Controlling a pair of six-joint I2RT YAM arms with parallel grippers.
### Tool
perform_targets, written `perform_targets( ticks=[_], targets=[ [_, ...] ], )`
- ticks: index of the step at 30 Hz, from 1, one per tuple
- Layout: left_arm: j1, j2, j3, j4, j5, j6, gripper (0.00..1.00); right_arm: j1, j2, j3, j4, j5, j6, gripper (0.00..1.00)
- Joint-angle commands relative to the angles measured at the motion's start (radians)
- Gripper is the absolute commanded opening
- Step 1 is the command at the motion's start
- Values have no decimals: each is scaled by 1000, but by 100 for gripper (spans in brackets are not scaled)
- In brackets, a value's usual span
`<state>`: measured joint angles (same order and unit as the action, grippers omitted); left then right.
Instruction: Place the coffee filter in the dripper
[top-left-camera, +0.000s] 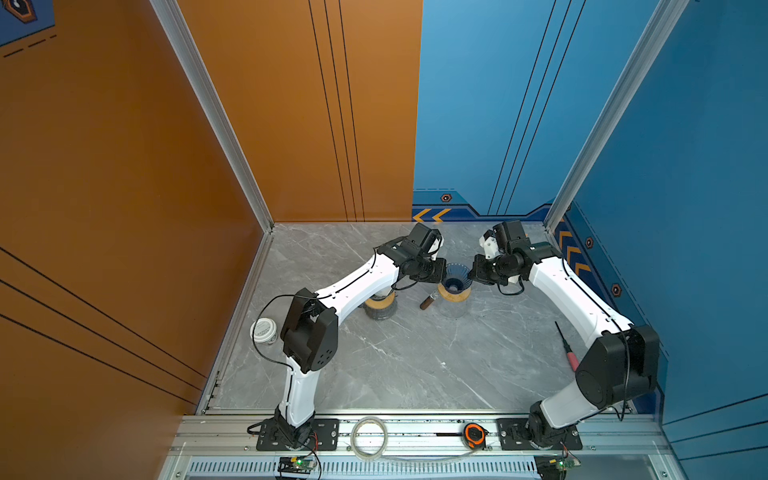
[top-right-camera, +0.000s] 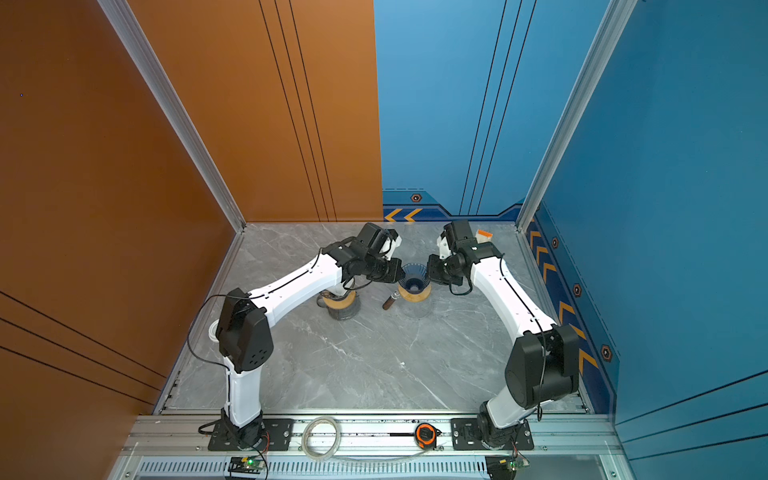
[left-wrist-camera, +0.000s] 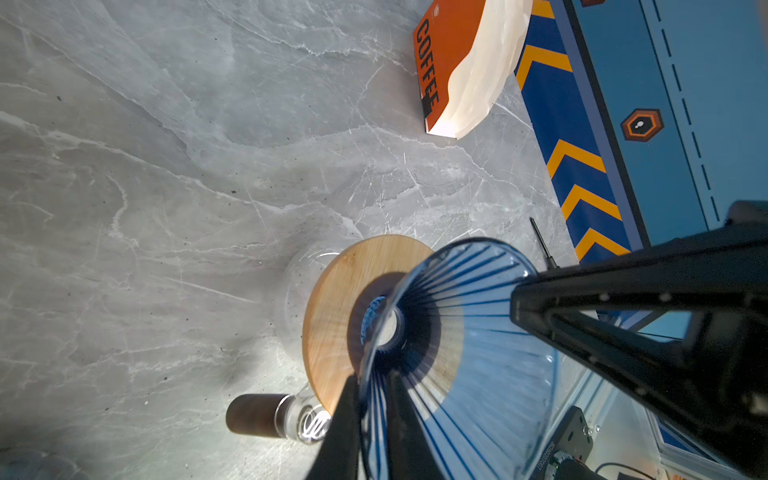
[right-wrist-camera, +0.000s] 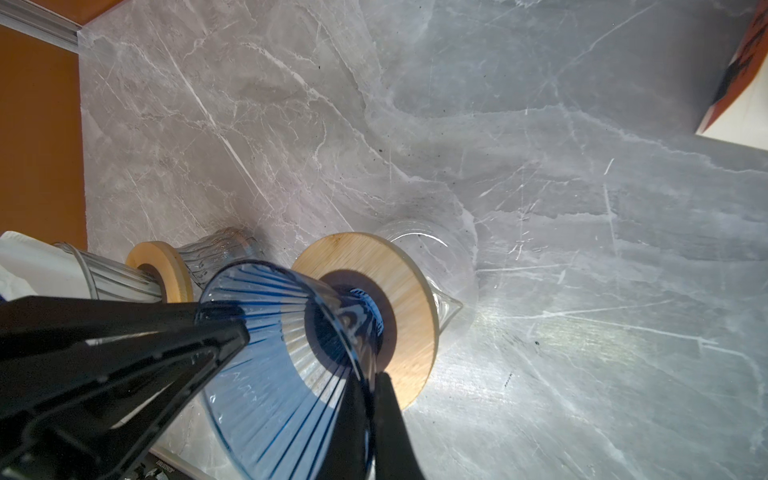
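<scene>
At far left a white lidded cup (top-left-camera: 264, 330) stands by the edge of the table (top-left-camera: 395, 365). Right of it, partly under the left arm, a clear ribbed dripper (right-wrist-camera: 116, 274) sits on a wooden collar, with white paper (right-wrist-camera: 29, 266), apparently a filter, standing out of its mouth. The left gripper (left-wrist-camera: 372, 384) is closing on the left rim of the blue dripper (top-left-camera: 456, 279), one finger inside the glass wall and one outside. A brown handle sticks out to the left from the glass server (top-left-camera: 455, 311), which carries the blue dripper on a wooden disc (left-wrist-camera: 336, 316). The right gripper (right-wrist-camera: 368, 384) is already clamped on the opposite rim likewise. Toward the back right corner an orange COFFEE pack (left-wrist-camera: 444, 62) holds the coffee filters (left-wrist-camera: 486, 58), well apart from the blue dripper. A red-handled screwdriver (top-left-camera: 566, 345) lies at far right.
</scene>
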<state>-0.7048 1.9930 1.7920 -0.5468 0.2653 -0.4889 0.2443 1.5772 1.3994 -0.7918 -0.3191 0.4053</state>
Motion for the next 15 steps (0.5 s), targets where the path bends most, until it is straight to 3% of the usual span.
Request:
perform_targets(
  ticks=[1, 15],
  targets=[
    [8, 39, 8, -47, 16, 24, 11, 4, 33, -43, -10, 42, 17, 2],
    [11, 67, -11, -48, 48, 6, 6, 2, 75, -22, -27, 59, 38, 1]
  ],
)
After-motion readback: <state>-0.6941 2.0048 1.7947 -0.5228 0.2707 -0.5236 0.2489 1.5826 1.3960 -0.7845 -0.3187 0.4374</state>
